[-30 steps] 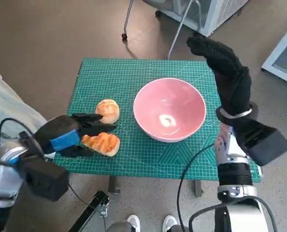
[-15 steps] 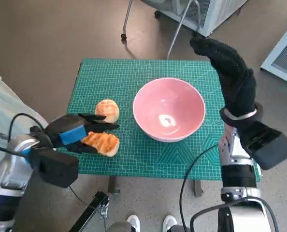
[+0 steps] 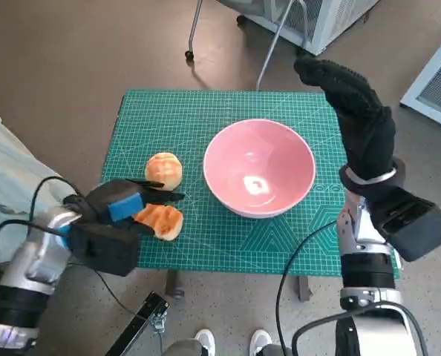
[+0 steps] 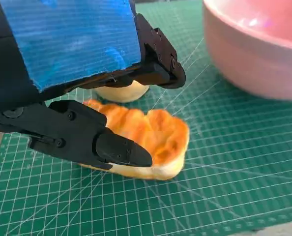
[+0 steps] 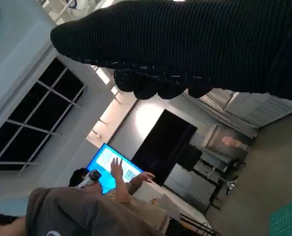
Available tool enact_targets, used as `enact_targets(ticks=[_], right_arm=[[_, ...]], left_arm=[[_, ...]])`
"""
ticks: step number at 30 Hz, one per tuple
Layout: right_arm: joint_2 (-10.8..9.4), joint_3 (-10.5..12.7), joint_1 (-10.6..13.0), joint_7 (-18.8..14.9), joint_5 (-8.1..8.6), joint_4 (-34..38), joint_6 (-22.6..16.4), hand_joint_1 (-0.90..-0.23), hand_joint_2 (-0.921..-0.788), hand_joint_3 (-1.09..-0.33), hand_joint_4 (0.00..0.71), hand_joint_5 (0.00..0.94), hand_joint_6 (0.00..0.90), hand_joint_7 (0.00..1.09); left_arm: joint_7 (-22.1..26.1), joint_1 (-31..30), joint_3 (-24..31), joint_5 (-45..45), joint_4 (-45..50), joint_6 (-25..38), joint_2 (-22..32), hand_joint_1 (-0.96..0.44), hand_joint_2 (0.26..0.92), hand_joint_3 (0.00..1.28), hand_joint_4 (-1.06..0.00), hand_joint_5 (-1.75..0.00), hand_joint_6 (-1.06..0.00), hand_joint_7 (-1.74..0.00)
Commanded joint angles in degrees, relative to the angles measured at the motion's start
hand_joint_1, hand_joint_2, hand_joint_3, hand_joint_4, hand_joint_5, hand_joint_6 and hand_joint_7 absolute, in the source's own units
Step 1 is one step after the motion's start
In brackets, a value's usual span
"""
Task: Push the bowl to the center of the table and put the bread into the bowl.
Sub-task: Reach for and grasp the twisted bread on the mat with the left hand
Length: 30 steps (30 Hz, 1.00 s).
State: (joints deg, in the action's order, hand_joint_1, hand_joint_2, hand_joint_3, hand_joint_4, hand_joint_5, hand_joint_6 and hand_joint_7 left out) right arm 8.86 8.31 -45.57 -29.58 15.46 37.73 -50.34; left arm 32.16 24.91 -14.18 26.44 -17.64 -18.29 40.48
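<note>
Hidden and cut-off parts around the bread and bowl

The left hand [image 3: 124, 204] covers the near-left end of the grilled bread [image 3: 159, 220] in the head view, and in the left wrist view its fingers [image 4: 94, 142] lie across the loaf so that whether they press it cannot be told. The round bun [image 4: 122, 91] shows only as a sliver under the hand there. The pink bowl [image 4: 256, 46] is cut by that picture's edge. The right hand [image 3: 358, 119] hides the desk's [image 3: 206, 119] far right corner; its fingers show, and it clearly holds nothing.
</note>
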Motion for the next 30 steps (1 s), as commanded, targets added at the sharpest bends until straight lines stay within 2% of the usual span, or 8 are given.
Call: enact_targets(ticks=[1,11,12,14,19,22,25,30], right_arm=[[0.39,-0.05,1.26,-0.35,-0.12,0.98,-0.01,-0.693,-0.921,-0.749,0.294,0.012,-0.001,0.93],[0.12,0.02,1.05,-0.54,0.36,1.62,0.05,-0.691,-0.921,-0.745,0.293,0.012,-0.001,0.92],[0.09,0.02,1.04,-0.52,0.35,1.68,0.03,-0.691,-0.921,-0.745,0.293,0.012,-0.001,0.92],[0.0,0.02,1.05,-0.43,0.3,1.81,-0.08,-0.69,-0.921,-0.744,0.293,0.012,-0.001,0.92],[-0.1,-0.1,1.38,0.04,-0.06,1.28,0.04,-0.687,-0.921,-0.744,0.293,0.012,-0.001,0.92],[-0.12,-0.12,1.5,0.15,-0.15,1.17,0.1,-0.686,-0.921,-0.744,0.293,0.012,-0.001,0.92],[-0.11,-0.08,1.51,0.12,-0.17,1.48,-0.07,-0.687,-0.921,-0.744,0.293,0.012,-0.001,0.92],[-0.19,-0.08,1.62,0.14,-0.16,1.5,-0.09,-0.685,-0.921,-0.745,0.285,0.008,-0.001,0.92]], left_arm=[[-0.39,0.61,-1.63,2.28,-0.95,1.56,-0.55,-0.13,0.904,0.01,-0.48,-0.03,-0.56,-0.02],[2.28,0.95,-4.5,4.83,-1.66,6.67,-1.07,-0.09,0.919,0.02,-0.64,-0.1,-0.64,-0.06],[2.5,1.02,-4.73,4.93,-1.75,7.07,-1.09,-0.08,0.919,0.02,-0.67,-0.15,-0.66,-0.08],[2.84,1.19,-5.21,5.21,-2.19,7.81,-1.23,-0.07,0.919,0.02,-0.64,-0.32,-0.66,-0.13],[2.97,1.38,-5.63,5.05,-3.42,7.61,-1.06,-0.05,0.919,0.02,-0.66,-0.41,-0.54,-0.54],[2.8,1.62,-5.7,4.66,-4.43,6.67,-0.87,-0.02,0.92,0.13,-0.65,-0.96,-0.47,-1.08],[2.47,1.91,-5.49,4.11,-5.34,5.37,-0.62,-0.01,0.92,0.13,-0.66,-1.13,-0.48,-1.22],[2.67,2.3,-4.75,2.8,-5.46,3.92,-0.2,0.0,0.92,0.12,-0.67,-1.13,-0.52,-1.29]])
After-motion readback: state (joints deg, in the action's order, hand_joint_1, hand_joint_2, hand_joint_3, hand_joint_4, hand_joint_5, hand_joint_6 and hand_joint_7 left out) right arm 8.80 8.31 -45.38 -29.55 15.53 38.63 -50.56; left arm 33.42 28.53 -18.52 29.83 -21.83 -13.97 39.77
